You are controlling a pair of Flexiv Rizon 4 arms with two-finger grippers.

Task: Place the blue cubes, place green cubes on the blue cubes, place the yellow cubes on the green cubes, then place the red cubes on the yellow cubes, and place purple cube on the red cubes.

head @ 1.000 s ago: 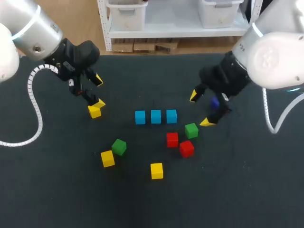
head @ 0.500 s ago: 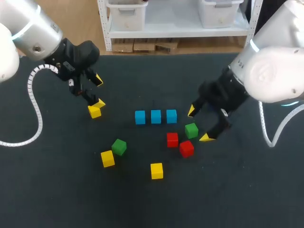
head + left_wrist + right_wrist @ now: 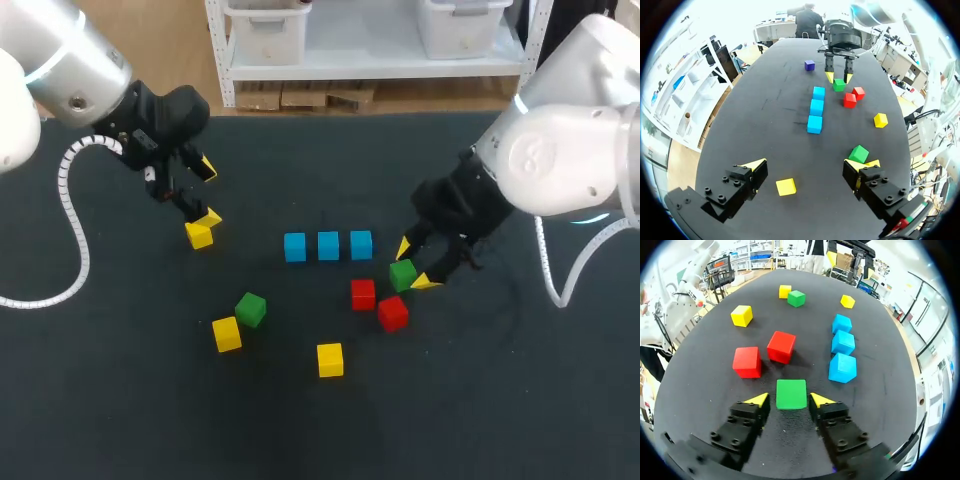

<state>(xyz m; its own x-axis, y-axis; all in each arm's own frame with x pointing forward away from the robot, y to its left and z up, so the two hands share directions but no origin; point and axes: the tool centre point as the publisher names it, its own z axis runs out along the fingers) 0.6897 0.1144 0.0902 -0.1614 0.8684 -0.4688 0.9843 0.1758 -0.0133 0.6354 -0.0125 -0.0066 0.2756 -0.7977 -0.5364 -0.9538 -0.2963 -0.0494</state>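
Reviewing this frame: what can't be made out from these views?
- Purple cube: in the head view it is hidden behind the right arm. It shows in the left wrist view, far off, and as a sliver in the right wrist view.
- One yellow cube: in the left wrist view it is mostly behind the left jaws, beside a green cube.

Black table [image 3: 500,400] — blue cubes [image 3: 328,245], green cubes [image 3: 250,309], yellow cubes [image 3: 330,359], red cubes [image 3: 363,293], purple cube [image 3: 809,65].

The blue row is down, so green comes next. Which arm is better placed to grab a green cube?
Right. The right gripper, closing, straddles a green cube next to the blue cubes. The left gripper hangs over a yellow cube, away from the row.
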